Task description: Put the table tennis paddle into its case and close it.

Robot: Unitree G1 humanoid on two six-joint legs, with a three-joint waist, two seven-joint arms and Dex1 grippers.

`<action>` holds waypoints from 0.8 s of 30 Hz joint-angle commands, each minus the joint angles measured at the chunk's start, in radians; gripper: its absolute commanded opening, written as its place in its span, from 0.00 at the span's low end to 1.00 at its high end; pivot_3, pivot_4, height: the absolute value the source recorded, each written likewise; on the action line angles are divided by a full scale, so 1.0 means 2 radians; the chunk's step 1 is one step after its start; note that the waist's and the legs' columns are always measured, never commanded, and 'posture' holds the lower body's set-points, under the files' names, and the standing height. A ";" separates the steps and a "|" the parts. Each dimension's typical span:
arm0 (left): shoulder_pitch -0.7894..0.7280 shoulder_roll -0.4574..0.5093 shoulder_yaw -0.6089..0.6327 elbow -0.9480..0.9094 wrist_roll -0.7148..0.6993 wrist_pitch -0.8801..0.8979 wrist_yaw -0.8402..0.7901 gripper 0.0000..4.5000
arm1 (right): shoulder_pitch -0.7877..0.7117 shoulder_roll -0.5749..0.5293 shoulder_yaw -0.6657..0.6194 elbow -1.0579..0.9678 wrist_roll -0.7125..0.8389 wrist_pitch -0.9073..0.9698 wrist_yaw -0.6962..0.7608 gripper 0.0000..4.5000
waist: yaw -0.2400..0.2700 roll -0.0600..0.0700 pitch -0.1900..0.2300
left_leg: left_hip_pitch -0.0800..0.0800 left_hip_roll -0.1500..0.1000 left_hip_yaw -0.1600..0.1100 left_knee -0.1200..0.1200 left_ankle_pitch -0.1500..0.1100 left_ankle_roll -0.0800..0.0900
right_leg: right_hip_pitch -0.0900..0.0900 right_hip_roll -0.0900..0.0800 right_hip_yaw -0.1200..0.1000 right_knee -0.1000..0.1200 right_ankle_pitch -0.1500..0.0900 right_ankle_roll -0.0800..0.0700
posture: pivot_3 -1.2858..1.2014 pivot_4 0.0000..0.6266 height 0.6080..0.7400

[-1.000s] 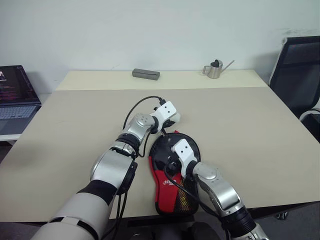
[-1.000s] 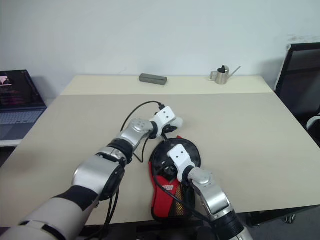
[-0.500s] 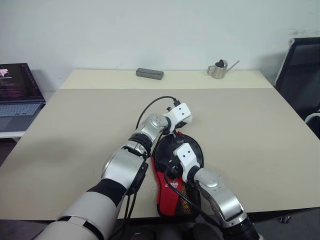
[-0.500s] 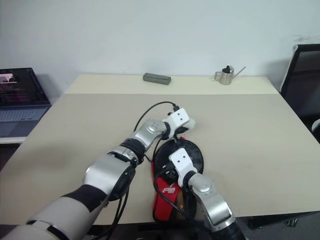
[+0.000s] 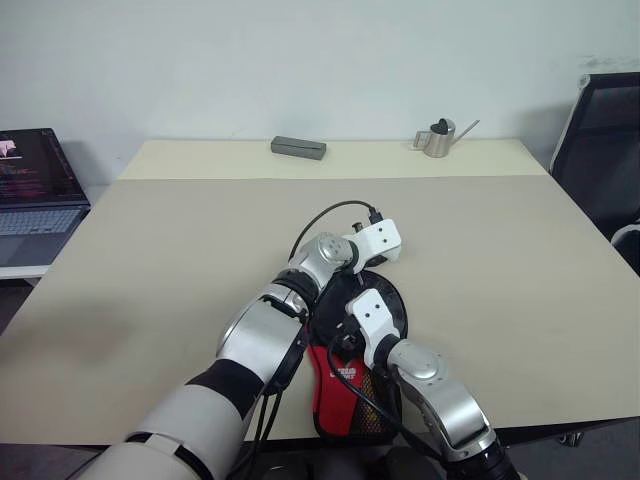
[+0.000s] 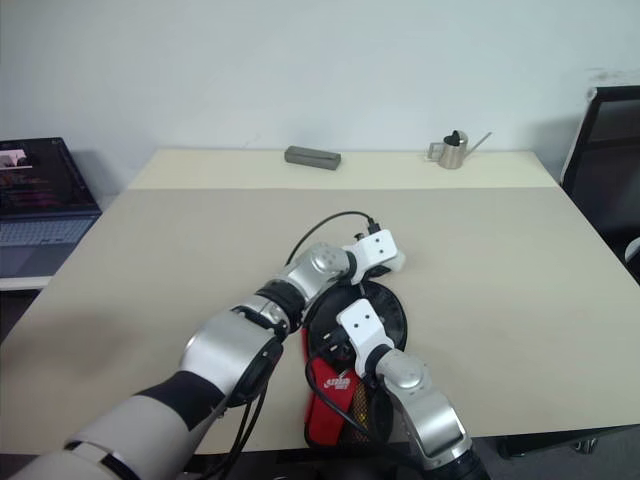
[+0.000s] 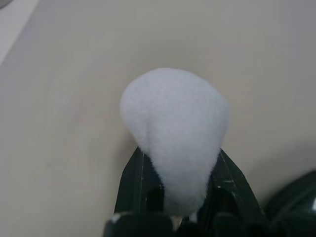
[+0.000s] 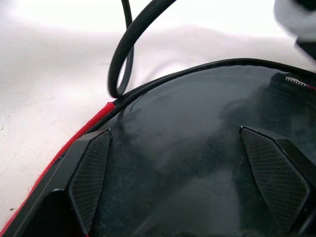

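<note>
Left eye view: left gripper (image 5: pixel 392 262) reaches fwd across the far rim of the case (image 5: pixel 352 390), fingers closed on a small white fluffy object. Right gripper (image 8: pixel 190 182) spread wide, low over the case. White lettering on the red panel (unreadable). One case.
</note>
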 commanded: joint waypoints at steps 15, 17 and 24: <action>0.007 -0.003 0.012 -0.011 -0.018 -0.006 -0.051 0.94 | 0.036 -0.010 0.023 0.084 0.004 0.070 0.009 1.00 | 0.000 0.001 -0.003 | 0.000 0.000 0.000 0.000 0.000 0.000 | 0.000 0.000 0.000 0.000 0.000 0.000 | 0.52 0.24 1.00; 0.005 0.002 0.017 -0.013 -0.023 -0.009 -0.062 0.94 | 0.030 -0.010 0.021 0.090 0.004 0.067 0.010 1.00 | 0.000 0.001 -0.003 | 0.000 0.000 0.000 0.000 0.000 0.000 | 0.000 0.000 0.000 0.000 0.000 0.000 | 0.52 0.24 1.00; -0.010 0.038 0.039 -0.021 -0.044 -0.020 -0.086 0.94 | 0.001 -0.009 0.016 0.119 0.004 0.052 0.018 1.00 | -0.005 0.001 -0.003 | 0.001 0.000 0.000 0.001 0.000 0.000 | 0.000 0.000 0.000 0.002 0.000 0.000 | 0.52 0.24 1.00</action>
